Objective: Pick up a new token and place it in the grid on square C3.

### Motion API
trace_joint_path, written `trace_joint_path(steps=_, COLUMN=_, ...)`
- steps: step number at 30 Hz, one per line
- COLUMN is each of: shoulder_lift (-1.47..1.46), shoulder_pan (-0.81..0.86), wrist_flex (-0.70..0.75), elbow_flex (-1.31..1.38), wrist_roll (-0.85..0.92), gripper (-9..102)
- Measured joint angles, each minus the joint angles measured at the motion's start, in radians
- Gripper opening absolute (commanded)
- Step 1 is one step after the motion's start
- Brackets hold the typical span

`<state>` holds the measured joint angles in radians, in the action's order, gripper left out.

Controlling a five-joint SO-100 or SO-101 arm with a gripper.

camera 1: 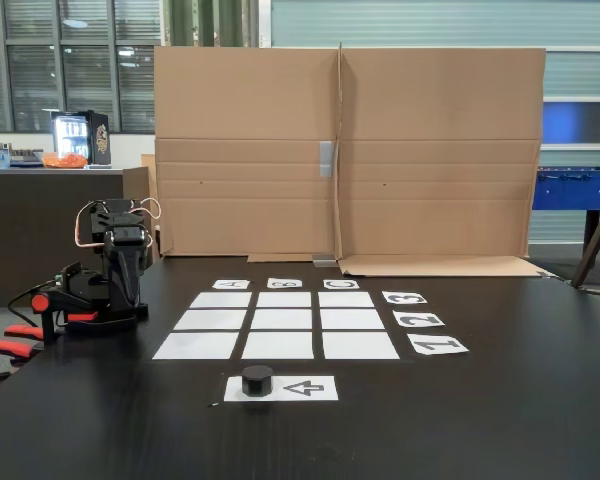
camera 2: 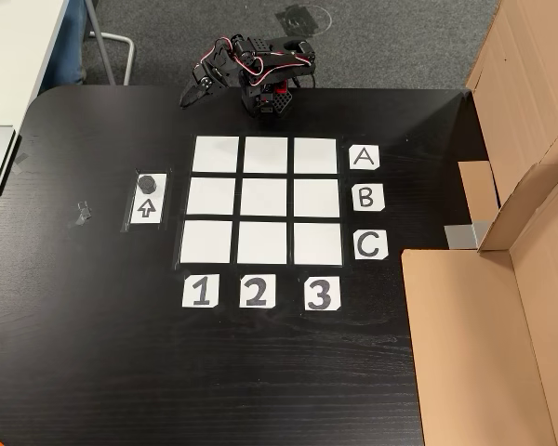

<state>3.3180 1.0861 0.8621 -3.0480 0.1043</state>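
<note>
1. Nine cells of the grid (camera 2: 265, 199) lay bare, square C3 (camera 2: 317, 243) included.
2. The token (camera 2: 148, 183) sat untouched on the arrow sheet (camera 2: 147, 201).
3. The arm (camera 2: 260, 74) rested folded; whether its fingers were clenched, I cannot tell.

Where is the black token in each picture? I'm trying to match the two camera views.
Fixed view from the table's front: the token sits low and centre, on the arrow sheet's left end.
Fixed view from above: the token sits left of the grid, on the arrow sheet's top end.
Shared landmark: the arrow sheet.
</note>
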Motion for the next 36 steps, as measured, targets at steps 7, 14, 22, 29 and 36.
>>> trace_joint_path(steps=7, shoulder_lift=0.0, shoulder_pan=0.0, wrist_flex=0.006, elbow_flex=0.0, wrist_roll=0.0, gripper=1)
trace_joint_path(steps=14, shoulder_lift=0.0, shoulder_pan=0.0, wrist_flex=0.006, elbow_flex=0.0, wrist_roll=0.0, gripper=1)
trace_joint_path(steps=22, shoulder_lift=0.0, shoulder_pan=0.0, wrist_flex=0.006, elbow_flex=0.0, wrist_roll=0.0, gripper=0)
trace_joint_path(steps=29, shoulder_lift=-0.092, shoulder_pan=0.0, wrist_flex=0.011, elbow_flex=0.055, wrist_roll=0.0, gripper=0)
trace_joint_path(steps=36, shoulder_lift=-0.336, shoulder_pan=0.0, wrist_flex=0.017, elbow_flex=0.255, wrist_roll=0.0, gripper=0)
